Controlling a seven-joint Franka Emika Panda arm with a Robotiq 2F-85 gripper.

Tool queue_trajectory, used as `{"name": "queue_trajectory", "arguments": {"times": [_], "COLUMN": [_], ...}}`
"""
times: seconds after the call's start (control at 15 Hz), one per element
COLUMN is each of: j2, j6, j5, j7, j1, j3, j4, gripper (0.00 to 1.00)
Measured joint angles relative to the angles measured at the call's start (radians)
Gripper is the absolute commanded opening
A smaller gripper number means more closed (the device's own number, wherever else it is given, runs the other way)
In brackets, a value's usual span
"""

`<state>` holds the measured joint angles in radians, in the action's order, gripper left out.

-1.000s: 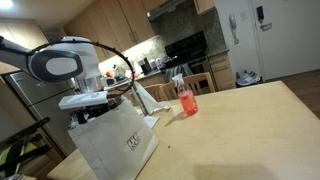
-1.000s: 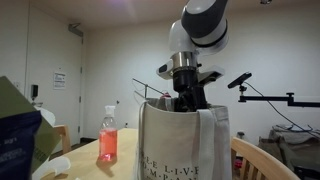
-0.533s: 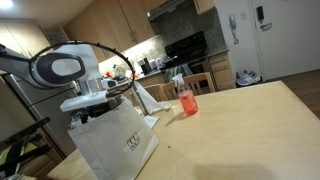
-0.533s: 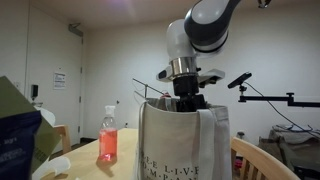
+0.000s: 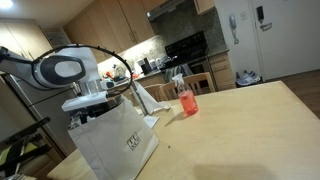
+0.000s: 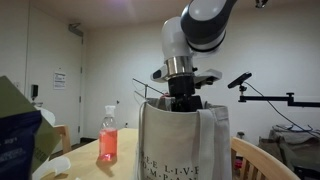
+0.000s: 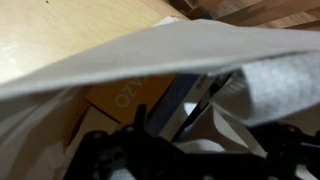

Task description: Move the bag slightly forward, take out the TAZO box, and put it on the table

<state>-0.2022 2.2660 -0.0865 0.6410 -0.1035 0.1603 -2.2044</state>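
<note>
- Down inside the large white cloth shopping bag [image 7: 190, 45] is where my fingers [image 7: 110, 150] are. The wrist view looks past the bag's pale rim into its interior.
- My fingers are spread as wide as they go and they've got hold of nothing. There's only open space between them.
- There's the small orange TAZO carton with white lettering [image 7: 125, 95], lying tilted in the bag ahead of my fingers. Only one face and a few letters show.
- Whether I'm touching the carton, I can't tell from here.
- In both exterior views the bag [image 5: 118, 140] [image 6: 185, 145] stands upright on the light tan wooden table [image 5: 240, 120]. It has a dark logo on its side and its mouth is open to the top.
- My white arm [image 5: 62, 68] bends over the bag's top edge.
- In an exterior view my black wrist [image 6: 183, 95] drops straight into the mouth, and the cloth wall hides the fingers there.
- A red-pink plastic spray bottle [image 5: 186, 101] stands upright on the table beyond the bag, well apart from it. It also shows beside the bag in an exterior view [image 6: 108, 138].
- A blue-and-white snack bag [image 6: 15, 135] sits blurred at the near edge of an exterior view.
- Through the gap above the bag's rim, the wrist view catches a strip of bare table.
</note>
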Motion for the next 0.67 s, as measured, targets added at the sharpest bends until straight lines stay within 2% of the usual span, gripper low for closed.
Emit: {"name": "queue_trajectory", "arguments": {"times": [0.67], "j2": [-0.006], "j6": [0.0], "j5": [0.0], "j7": [0.0], "j1": [0.0], "j3": [0.0], "j4": [0.007], "gripper": [1.0]}}
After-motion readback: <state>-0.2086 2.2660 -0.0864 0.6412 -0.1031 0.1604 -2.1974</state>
